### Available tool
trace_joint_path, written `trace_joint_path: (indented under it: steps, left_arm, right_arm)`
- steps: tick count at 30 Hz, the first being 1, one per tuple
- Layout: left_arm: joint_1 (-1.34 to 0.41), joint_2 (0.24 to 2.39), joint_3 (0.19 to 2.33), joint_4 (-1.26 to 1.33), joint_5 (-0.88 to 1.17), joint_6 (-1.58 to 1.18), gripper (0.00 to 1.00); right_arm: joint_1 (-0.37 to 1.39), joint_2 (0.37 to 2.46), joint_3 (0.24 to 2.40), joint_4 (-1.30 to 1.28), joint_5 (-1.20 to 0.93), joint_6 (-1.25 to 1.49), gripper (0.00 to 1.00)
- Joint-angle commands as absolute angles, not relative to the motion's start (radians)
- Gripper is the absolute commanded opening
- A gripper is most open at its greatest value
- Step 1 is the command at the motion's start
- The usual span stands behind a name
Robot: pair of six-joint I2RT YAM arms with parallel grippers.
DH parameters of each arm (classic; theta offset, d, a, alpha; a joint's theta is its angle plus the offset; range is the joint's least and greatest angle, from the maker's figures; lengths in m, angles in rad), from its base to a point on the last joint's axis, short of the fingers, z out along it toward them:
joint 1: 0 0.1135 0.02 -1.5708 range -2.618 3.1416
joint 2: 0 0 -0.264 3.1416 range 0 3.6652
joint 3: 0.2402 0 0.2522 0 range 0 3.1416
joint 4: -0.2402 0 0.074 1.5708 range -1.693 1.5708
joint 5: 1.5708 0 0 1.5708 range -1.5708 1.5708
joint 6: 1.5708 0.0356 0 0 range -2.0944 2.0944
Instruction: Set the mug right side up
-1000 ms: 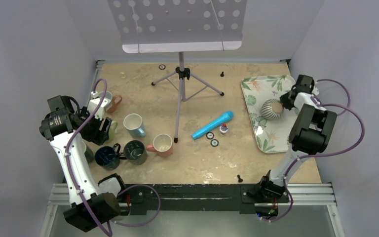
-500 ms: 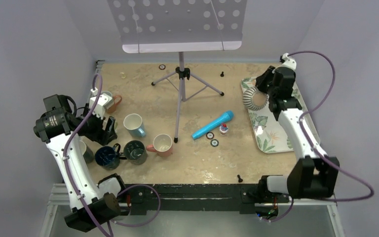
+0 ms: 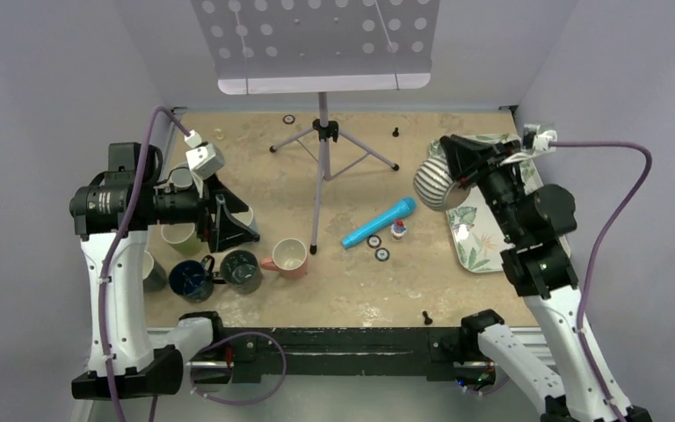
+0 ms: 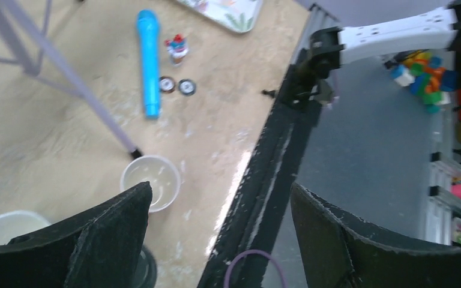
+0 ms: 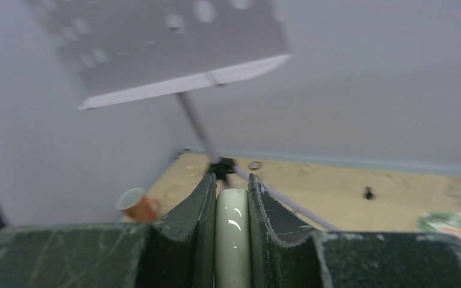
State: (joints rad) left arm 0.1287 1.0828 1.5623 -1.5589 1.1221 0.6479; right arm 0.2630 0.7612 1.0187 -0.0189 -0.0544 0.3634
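One mug is getting all the attention: the striped mug (image 3: 433,183) is hanging in the air on the right side of the bench (image 3: 352,290), over the left edge of the leafy tray (image 3: 483,251) and touching neither. The right hand (image 3: 455,173) is clamping it by the rim. In its wrist view the right hand (image 5: 233,198) is pressing both fingers onto a pale strip of the mug's wall (image 5: 233,240). From above, the mug is sitting tilted, its mouth seemingly turning sideways rather than down, though I cannot make out the exact angle.

Across the bench, the left hand (image 3: 233,227) is hovering over a cluster of other mugs with its fingers spread wide and nothing between them. Its own camera is looking past those fingers (image 4: 114,216) at the pink mug (image 4: 150,182).

By my reckoning the pickup is done and the turn is about halfway. What is remaining is carrying the mug to the middle of the bench and handing it over to the left hand.
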Motion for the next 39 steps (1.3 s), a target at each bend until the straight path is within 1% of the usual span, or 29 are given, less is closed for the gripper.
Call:
trace_joint_path:
  steps: [1,5,7,8,11,14,17,20,22,26,28,32,34,35,36,38,39]
  left_arm:
    - [0.028,1.06,1.652,-1.446,1.309,0.38,0.89]
    - [-0.068,0.99,1.552,-1.041,1.322,-0.019,0.91]
    - [-0.134,0.957,1.486,-0.829,1.293,-0.195,0.91]
    - [-0.17,0.949,1.465,-0.767,1.26,-0.242,0.92]
    - [-0.255,0.959,1.455,-0.683,1.218,-0.311,0.92]
    - [-0.273,0.981,1.461,-0.631,1.203,-0.366,0.92]
    - [-0.287,0.993,1.477,-0.617,1.208,-0.373,0.91]
    - [-0.292,0.986,1.465,-0.616,1.211,-0.368,0.87]
    - [-0.293,0.983,1.446,-0.619,1.23,-0.367,0.79]
    - [-0.293,0.972,1.423,-0.618,1.25,-0.367,0.7]
    - [-0.293,0.968,1.42,-0.581,1.27,-0.398,0.63]
    - [-0.293,0.966,1.423,-0.496,1.293,-0.489,0.41]
    - [-0.293,0.969,1.429,-0.48,1.295,-0.499,0.33]
    - [-0.293,0.971,1.428,-0.48,1.296,-0.496,0.27]
    - [-0.293,0.972,1.425,-0.481,1.292,-0.489,0.2]
    - [-0.293,0.977,1.43,-0.559,1.267,-0.423,0.0]
    - [-0.293,0.983,1.442,-0.63,1.239,-0.355,0.0]
  right_arm:
    - [0.415,0.704,1.004,0.184,-0.184,0.471,0.0]
    - [0.603,0.749,0.984,0.362,-0.171,0.562,0.0]
    - [0.713,0.8,0.993,0.456,-0.131,0.575,0.0]
    - [0.769,0.83,1.012,0.492,-0.11,0.573,0.0]
    - [0.916,0.933,1.062,0.611,-0.064,0.552,0.0]
    - [1.01,1.027,1.116,0.693,-0.022,0.539,0.0]
    - [1.046,1.108,1.17,0.743,-0.005,0.547,0.0]
    - [1.056,1.159,1.193,0.804,-0.002,0.57,0.0]
    - [1.057,1.176,1.215,0.803,0.015,0.569,0.0]
    - [1.057,1.188,1.221,0.823,0.062,0.557,0.0]
    - [1.057,1.198,1.226,0.835,0.076,0.557,0.0]
    - [1.057,1.238,1.244,0.834,0.066,0.571,0.0]
    - [1.057,1.265,1.255,0.822,0.045,0.579,0.0]
    - [1.057,1.273,1.254,0.814,0.048,0.576,0.0]
    - [1.057,1.275,1.246,0.801,0.059,0.567,0.0]
    - [1.057,1.254,1.232,0.737,0.072,0.525,0.0]
    - [1.057,1.24,1.229,0.689,0.068,0.492,0.0]
